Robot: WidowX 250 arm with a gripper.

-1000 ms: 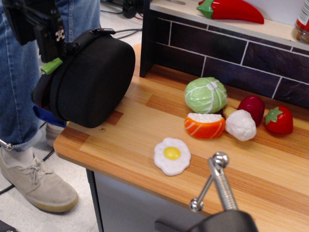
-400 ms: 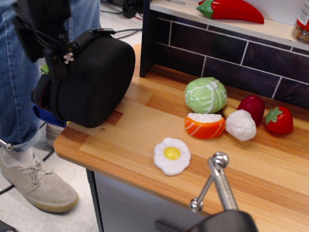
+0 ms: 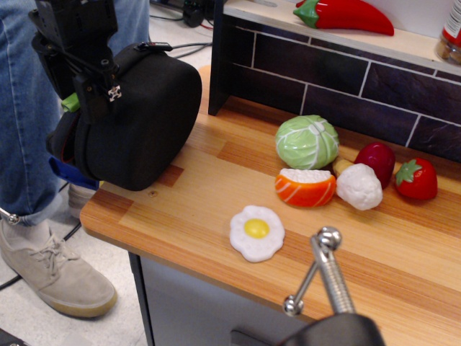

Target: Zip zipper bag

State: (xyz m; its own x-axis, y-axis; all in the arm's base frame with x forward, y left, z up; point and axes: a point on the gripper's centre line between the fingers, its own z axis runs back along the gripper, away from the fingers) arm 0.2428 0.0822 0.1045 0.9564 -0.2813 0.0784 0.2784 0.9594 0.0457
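Observation.image: gripper at the bag's far-left zipper edge, presumably for the green tab; grip unclear.

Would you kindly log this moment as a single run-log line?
task: zip bag | end effector: at zipper bag zipper edge, near light-green pull tab | grip: unclear | bag: on counter corner, overhanging

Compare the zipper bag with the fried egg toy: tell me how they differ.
Size: the zipper bag is far bigger than the fried egg.
Colour: the bag is black; the egg is white with a yellow yolk.
Pose: the bag stands up on its edge at the counter's left end, overhanging it; the egg lies flat near the front edge.
Contact: the gripper is at the bag; nothing touches the egg.
Both rest on the counter.
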